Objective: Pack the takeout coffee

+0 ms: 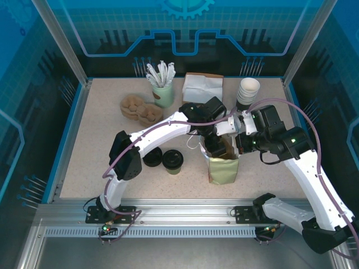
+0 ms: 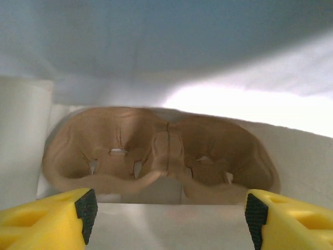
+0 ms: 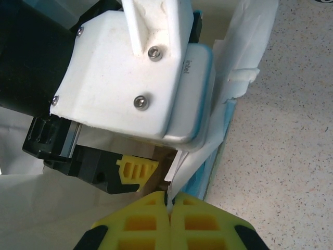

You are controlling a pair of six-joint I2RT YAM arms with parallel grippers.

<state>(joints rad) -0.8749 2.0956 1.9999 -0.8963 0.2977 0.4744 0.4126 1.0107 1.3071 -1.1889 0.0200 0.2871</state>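
Two arms meet over upright olive paper bag [image 1: 223, 171]; pale-green paper coffee cup [image 1: 173, 161], black lid, stands outside, near its left, by black lid stack [image 1: 152, 157]. Left wrist: left gripper [image 2: 170, 209] wide, empty, over brown pulp carrier [image 2: 156, 156] inside. Right wrist: right gripper [image 3: 169, 204] pinches bag rim. Best withdraw left straight up.

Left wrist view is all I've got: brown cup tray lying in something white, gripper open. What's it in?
Observer: A paper bag standing mid-table; the left gripper is down in its mouth.
Operator: Anything holding the bag?
Observer: The right gripper is shut on its white rim.
Operator: Coffee?
Observer: The coffee cup, lid on, stands on the table left of the bag, beside a stack of black lids.
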